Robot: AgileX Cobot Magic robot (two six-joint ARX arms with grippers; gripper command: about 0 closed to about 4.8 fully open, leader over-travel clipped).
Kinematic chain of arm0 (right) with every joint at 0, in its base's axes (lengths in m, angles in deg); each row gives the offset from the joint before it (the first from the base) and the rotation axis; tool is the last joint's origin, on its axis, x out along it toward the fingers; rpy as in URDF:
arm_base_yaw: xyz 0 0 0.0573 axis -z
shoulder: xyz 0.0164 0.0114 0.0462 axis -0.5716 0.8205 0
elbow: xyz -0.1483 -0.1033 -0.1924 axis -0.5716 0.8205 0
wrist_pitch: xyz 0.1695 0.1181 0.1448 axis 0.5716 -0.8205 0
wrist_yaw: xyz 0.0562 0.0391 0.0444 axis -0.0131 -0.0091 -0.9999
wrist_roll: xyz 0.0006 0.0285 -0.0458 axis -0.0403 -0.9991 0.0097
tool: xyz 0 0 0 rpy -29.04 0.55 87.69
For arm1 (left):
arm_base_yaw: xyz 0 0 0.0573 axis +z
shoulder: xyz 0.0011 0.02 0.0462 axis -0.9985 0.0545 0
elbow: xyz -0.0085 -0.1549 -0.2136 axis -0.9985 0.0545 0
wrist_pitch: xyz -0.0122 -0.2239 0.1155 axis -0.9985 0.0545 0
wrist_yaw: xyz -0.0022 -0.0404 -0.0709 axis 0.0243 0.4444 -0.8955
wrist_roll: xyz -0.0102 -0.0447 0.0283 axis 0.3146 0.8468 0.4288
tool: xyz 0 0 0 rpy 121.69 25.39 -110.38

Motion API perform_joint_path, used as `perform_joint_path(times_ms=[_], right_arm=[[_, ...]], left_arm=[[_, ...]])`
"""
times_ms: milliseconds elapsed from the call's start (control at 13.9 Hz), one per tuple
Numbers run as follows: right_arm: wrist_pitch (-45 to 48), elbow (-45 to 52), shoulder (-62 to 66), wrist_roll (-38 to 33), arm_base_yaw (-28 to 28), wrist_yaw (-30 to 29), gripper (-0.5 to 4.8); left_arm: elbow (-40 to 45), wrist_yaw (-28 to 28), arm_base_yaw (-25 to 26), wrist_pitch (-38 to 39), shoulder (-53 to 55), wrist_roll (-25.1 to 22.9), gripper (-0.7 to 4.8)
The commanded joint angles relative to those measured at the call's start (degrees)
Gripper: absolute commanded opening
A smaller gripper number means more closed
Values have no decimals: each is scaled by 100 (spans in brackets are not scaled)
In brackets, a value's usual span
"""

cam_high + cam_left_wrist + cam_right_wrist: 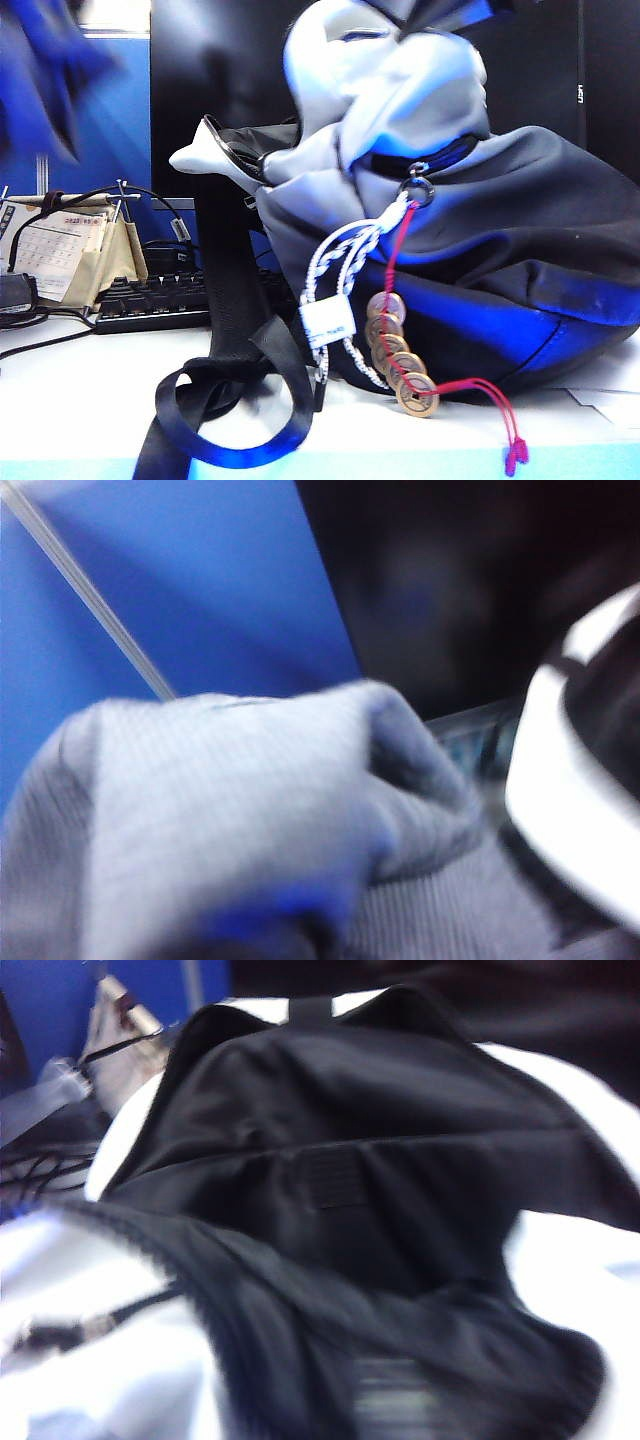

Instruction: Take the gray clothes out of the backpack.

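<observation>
One backpack, five brass coins, one keyboard.

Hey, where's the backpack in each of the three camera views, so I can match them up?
Exterior view: the backpack fills centre and right, on the table.
Left wrist view: only a slice of its pale rim, beyond the gray clothes close to the camera.
Right wrist view: its open black inside fills the picture.
Shared landmark: that pale rim around the black opening.
The right gripper shows at the top of the exterior view.
</observation>
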Motion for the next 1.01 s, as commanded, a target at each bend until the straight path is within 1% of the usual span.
perform_joint_path(times_ms=[72, 144, 289, 433, 505, 577, 649, 721, 794, 866, 938, 1010], right_arm=[[-63, -55, -332, -149, 2, 42, 472], [-136, -57, -485, -223, 0, 33, 472], [-199, -57, -776, -413, 0, 15, 473], [-719, -57, -1093, -433, 0, 57, 472], [-1213, -50, -1113, -420, 2, 68, 433], [-1421, -24, -1036, -258, 2, 146, 388], [-1351, -11, -833, -72, 2, 254, 247], [-1071, -11, -643, -42, 2, 256, 202], [-723, -13, -433, -35, 2, 262, 202], [-313, -15, -164, -15, 2, 448, 199], [63, -15, 133, 2, 2, 531, 166], [702, -33, 632, 4, 2, 529, 84]], left_arm=[[-28, -48, 153, -595, 723, -11, 133], [-28, -46, 155, -750, 953, -35, 152], [-28, -120, 153, -981, 1327, -179, 161], [-28, -522, 153, -986, 1541, 111, 161], [-28, -863, 153, -929, 1558, 212, 161], [-28, -1137, 144, -922, 1556, 267, 161], [-28, -1493, 136, -907, 1554, 560, 161], [-28, -1836, 133, -848, 1554, 778, 161], [-28, -2190, 133, -748, 1554, 857, 161], [-31, -2455, 133, -651, 1550, 857, 161], [-31, -2706, 133, -555, 1550, 855, 161], [-31, -3099, 133, -428, 1550, 855, 161]])
